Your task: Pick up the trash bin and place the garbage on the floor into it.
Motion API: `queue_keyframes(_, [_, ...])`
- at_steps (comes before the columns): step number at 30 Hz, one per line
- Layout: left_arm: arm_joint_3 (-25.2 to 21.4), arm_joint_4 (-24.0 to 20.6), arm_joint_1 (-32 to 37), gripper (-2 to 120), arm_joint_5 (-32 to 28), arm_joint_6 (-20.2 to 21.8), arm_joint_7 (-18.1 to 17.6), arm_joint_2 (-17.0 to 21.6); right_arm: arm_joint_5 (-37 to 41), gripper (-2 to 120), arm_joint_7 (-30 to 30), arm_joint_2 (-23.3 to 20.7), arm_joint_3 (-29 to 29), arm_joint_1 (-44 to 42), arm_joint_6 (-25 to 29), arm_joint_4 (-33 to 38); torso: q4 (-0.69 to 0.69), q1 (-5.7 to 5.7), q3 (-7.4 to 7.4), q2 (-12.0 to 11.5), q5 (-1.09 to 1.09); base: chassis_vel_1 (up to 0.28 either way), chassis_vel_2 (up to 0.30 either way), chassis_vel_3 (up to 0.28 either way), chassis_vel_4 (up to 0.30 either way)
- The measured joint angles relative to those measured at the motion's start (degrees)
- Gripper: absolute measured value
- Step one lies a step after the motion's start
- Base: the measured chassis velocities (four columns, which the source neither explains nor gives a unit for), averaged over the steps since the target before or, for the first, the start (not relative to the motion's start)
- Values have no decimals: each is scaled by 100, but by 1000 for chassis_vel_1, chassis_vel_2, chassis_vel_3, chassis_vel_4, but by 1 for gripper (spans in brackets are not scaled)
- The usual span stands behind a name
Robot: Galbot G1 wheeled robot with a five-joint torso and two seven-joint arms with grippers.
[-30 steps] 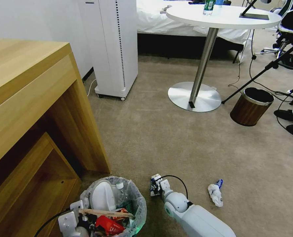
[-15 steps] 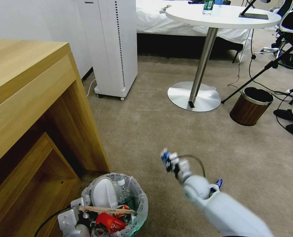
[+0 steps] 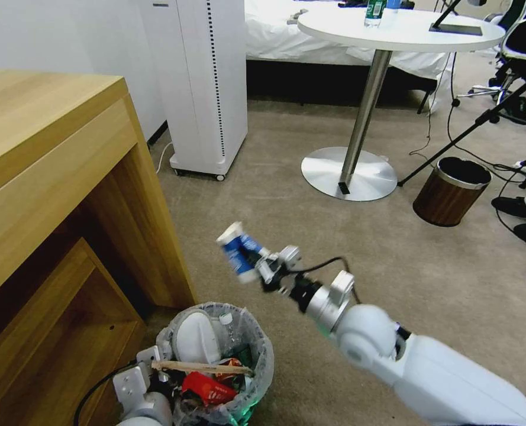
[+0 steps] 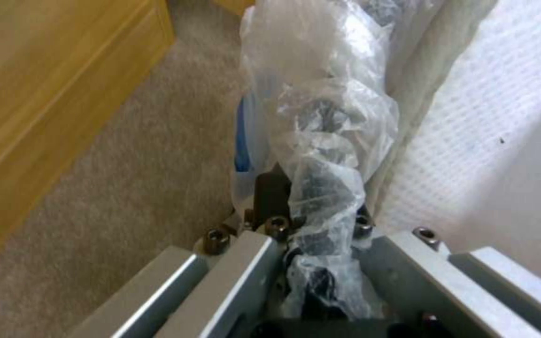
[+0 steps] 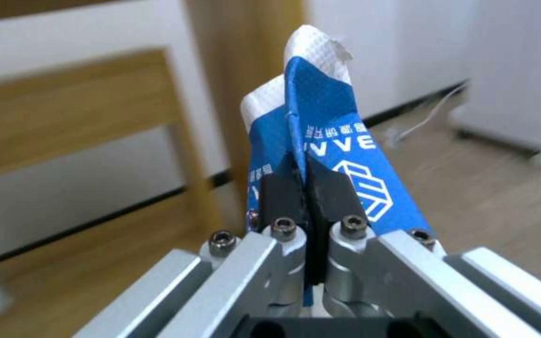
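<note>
Head view: right end effector (image 3: 261, 267) holds the blue-white carton (image 3: 235, 253) in the air above and just beyond the trash bin (image 3: 218, 367), which the left end effector (image 3: 150, 378) grips at its near rim. Wrist views: left pads clamp the bag liner (image 4: 320, 141); right pads (image 5: 283, 192) pinch the carton shut. Drop-off step, I'd say; next needs carton over bin mouth, then release.

I hold the blue-white carton (image 3: 236, 251) in the air, pinched flat between my right fingers (image 5: 281, 192), its crimped white end pointing away from me. It hangs above the beige floor (image 3: 310, 236), up and just beyond the trash bin (image 3: 257, 378). The bin stands upright beside the wooden desk (image 3: 49, 177), my left fingers (image 4: 270, 195) closed on its crinkled clear bag at the rim. Inside lie a white slipper (image 3: 194, 340), a small clear bottle (image 3: 230, 328), a thin wooden stick (image 3: 200, 368) and a red wrapper (image 3: 206, 390).
</note>
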Motion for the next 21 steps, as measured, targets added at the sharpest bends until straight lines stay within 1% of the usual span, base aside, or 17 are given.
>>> queue_keyframes(1, [0,0,0,0,0,0,0,0,0,0,0,0,0,0,0,0,0,0,0,0,0,0,0,0,0])
queue_keyframes(4, [-55,54,-28,0,39,-1,7,-114,135,0,203,22,-526,26,-204,259,0,0,0,0,0,0,0,0,0])
queue_keyframes(5, [-55,54,-28,0,39,-1,7,-114,135,0,203,22,-526,26,-204,259,0,0,0,0,0,0,0,0,0])
queue_keyframes(8, [-149,69,13,0,93,-4,30,-208,108,0,276,-20,-906,-7,-281,452,0,0,0,0,0,0,0,0,0])
queue_keyframes(13, [-194,73,34,0,150,-12,49,-286,91,0,355,-81,-1060,-68,-322,560,0,0,0,0,0,0,0,0,0])
queue_keyframes(19, [-193,98,64,0,242,-17,102,-343,66,0,495,-380,-1068,-337,-382,739,-1,0,0,0,1,0,0,0,0])
queue_keyframes(21, [-193,96,68,0,243,-18,108,-342,56,0,517,-412,-1057,-377,-384,747,-1,0,0,0,0,0,0,0,0])
